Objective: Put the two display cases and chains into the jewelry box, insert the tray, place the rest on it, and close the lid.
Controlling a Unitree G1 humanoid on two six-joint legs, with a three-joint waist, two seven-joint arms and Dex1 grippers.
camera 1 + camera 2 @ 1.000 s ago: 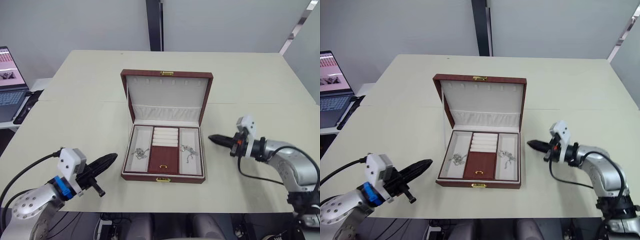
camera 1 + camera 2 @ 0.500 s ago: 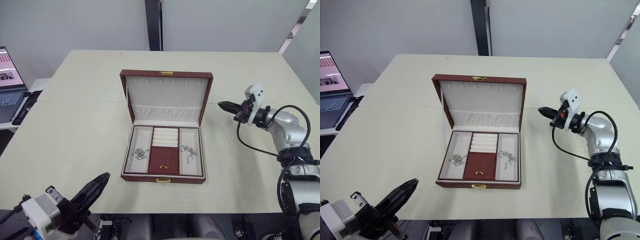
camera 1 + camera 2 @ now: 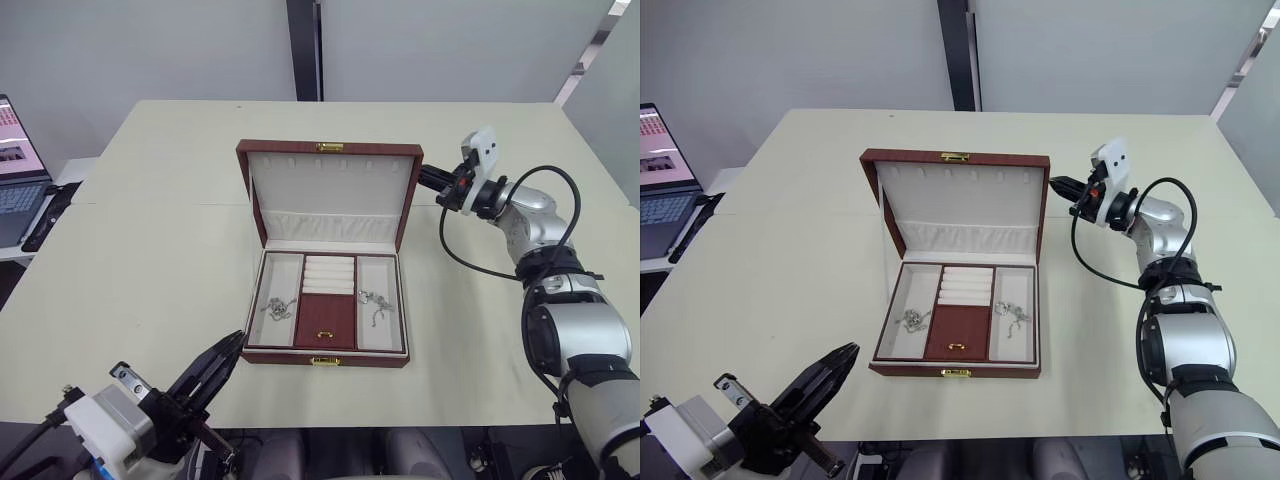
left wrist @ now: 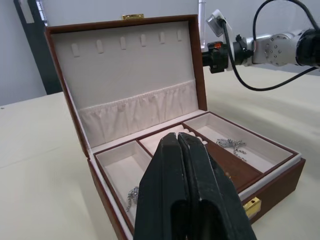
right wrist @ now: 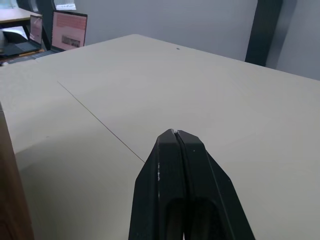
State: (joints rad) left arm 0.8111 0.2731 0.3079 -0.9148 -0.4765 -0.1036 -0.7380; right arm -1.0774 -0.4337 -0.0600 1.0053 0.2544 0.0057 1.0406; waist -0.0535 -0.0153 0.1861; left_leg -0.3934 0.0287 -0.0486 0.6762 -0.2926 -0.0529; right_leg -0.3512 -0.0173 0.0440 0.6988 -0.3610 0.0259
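With the right hand (image 3: 424,177) pinched shut and empty just behind the upright lid (image 3: 331,190), a glancing push could slide the jewelry box (image 3: 328,308), jolting the chains (image 3: 378,300).

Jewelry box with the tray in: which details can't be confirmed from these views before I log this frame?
- The two display cases: the tray covers the jewelry box compartments beneath in both eye views, so whatever lies under it is hidden.
- Chains on the tray's side sections: too small in the eye views to count or tell apart; the left gripper blocks part of them in the left wrist view.
- Right gripper and lid: its tip meets the lid's right edge, contact unclear.
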